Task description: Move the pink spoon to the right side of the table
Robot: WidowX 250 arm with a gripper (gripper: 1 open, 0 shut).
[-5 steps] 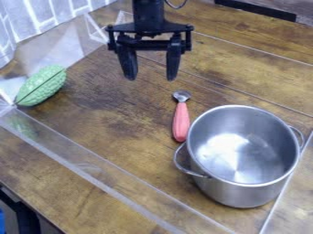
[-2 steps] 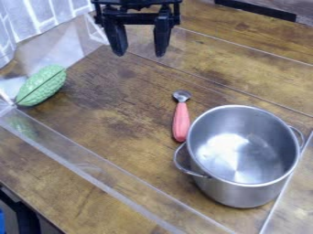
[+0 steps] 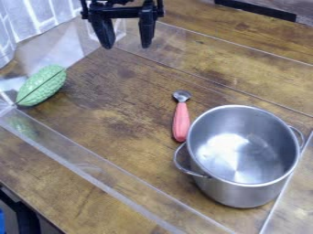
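The pink spoon (image 3: pixel 181 119) lies flat on the dark wood table (image 3: pixel 123 110), its handle running toward the front and its short silver end pointing to the back. It rests just left of the steel pot. My gripper (image 3: pixel 124 37) hangs at the top left of the view, well away from the spoon, up and to its left. Its two black fingers (image 3: pixel 105 35) point down, spread apart, with nothing between them.
A steel pot (image 3: pixel 241 153) stands at the front right, touching distance from the spoon. A green ribbed vegetable-like object (image 3: pixel 42 84) lies at the left edge. A clear plastic strip (image 3: pixel 98 174) runs diagonally across the front of the table.
The gripper has moved up and to the left, away from the spoon, staying open. The spoon, pot and green object have not moved.
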